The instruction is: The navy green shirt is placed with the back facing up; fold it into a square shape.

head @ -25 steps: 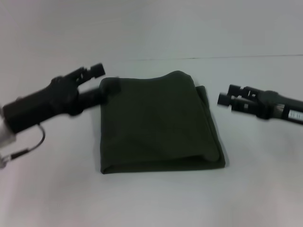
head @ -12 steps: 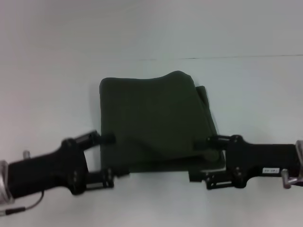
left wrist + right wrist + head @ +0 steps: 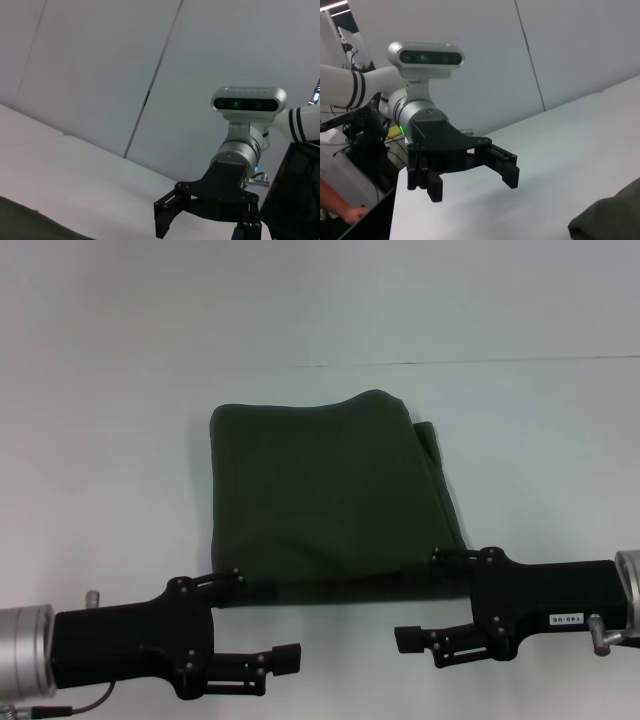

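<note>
Both grippers drawn back nearer, left gripper point(image 3: 268, 620) and right gripper point(image 3: 422, 600) released, folded navy green shirt point(image 3: 330, 495) between

You have a white table point(image 3: 120, 490) filling most of the head view, with a thin dark seam point(image 3: 470, 363) across its far part. Past its edge, pale wall panels point(image 3: 100, 65) stand behind, and a person's hand point(image 3: 345, 214) shows low in the right wrist view.

Shirt point(image 3: 335, 498) near edge behind end effectors
</note>
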Robot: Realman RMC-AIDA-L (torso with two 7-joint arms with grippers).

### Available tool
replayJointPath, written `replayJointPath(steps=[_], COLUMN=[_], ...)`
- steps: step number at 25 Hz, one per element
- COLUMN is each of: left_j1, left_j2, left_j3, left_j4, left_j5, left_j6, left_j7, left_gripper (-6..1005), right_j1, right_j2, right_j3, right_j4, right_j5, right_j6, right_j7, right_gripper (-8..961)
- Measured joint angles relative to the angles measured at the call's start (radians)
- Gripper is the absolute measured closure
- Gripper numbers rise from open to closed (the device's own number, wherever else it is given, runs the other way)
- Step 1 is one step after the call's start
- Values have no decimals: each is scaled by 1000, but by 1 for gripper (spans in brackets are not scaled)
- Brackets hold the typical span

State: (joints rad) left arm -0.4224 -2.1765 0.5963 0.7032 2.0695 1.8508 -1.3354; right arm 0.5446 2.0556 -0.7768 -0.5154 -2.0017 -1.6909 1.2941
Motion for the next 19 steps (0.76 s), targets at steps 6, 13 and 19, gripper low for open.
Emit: replayJointPath(steps=[6, 13, 19], left_j1=[-13, -19, -21], left_j2=[2, 5, 4], left_j3=[8, 8, 6], left_j4=[-17, -26, -26], left_j5=[31, 34, 35], left_j6=[-24, -29, -29], left_j7=[-19, -21, -21], left_gripper=[93, 93, 94], right_j1=[6, 11, 13], right_j2=[2, 3, 3], right_j3=[-7, -8, -9], right_j4=[1, 2, 2], right_j5=[-11, -11, -11], right_j6=[7, 8, 8], right_j7=[0, 1, 1], right_gripper=[37, 37, 37])
